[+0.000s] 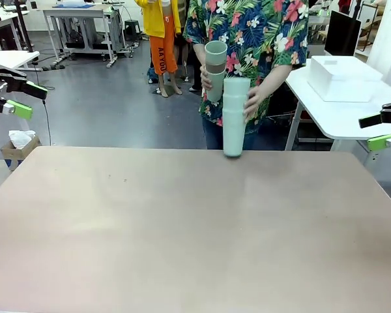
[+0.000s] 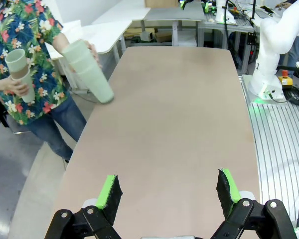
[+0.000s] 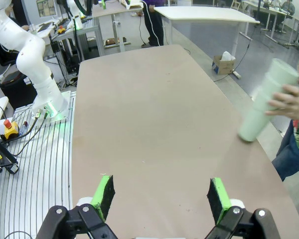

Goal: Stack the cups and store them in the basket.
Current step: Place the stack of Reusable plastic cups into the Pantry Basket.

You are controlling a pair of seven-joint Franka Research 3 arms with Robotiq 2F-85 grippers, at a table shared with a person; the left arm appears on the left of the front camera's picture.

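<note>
Standing at the counter's [image 1: 182, 228] far edge, a person's hand [image 1: 254, 101] sets down stacked cups [image 1: 235, 117]. Left tool [image 2: 167, 191] and right tool [image 3: 159, 194] gape wide, holding nothing.

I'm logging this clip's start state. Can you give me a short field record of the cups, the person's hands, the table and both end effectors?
stack on table: mint green cups, nested, standing at the table's far edge, a hand on them
stack in hand: mint and brown cups, held up in the person's other hand
table: tan top
left end effector: open, above the table
right end effector: open, above the table
</note>
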